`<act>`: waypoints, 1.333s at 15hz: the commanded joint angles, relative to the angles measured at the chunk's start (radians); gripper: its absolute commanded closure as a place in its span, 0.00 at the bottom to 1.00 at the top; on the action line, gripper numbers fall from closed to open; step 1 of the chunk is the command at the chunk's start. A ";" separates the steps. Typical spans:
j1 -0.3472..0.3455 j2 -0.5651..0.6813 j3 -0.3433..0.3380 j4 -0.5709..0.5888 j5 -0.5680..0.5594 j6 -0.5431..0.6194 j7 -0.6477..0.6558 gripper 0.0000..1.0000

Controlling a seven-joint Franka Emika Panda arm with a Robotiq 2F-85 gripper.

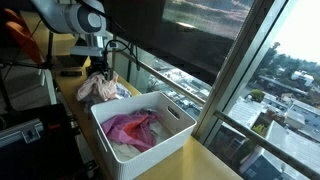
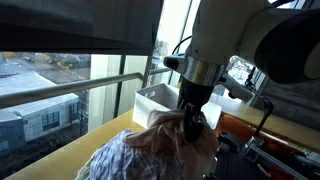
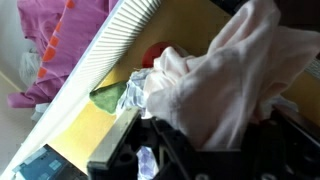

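Gripper [image 2: 190, 126] clenched on a pale pink garment [image 2: 150, 146], grasp apparently secured beside the white bin [image 1: 165, 152]; any carry needs rim clearance.

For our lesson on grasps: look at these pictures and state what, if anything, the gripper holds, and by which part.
The gripper is shut on the pale cloth, pinching a bunched fold at the top of the heap beside the white bin.

The arm [image 2: 250, 40] is glossy white with rounded joint housings; a grey flange [image 2: 200, 70] meets the black gripper [image 2: 190, 125], and a dark cable [image 2: 263, 115] hangs nearby.
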 commanded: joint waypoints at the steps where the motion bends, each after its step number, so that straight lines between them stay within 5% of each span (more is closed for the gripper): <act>1: 0.053 0.039 -0.001 0.039 -0.025 -0.002 0.040 1.00; 20: 0.076 0.093 -0.054 0.156 -0.103 0.004 0.032 1.00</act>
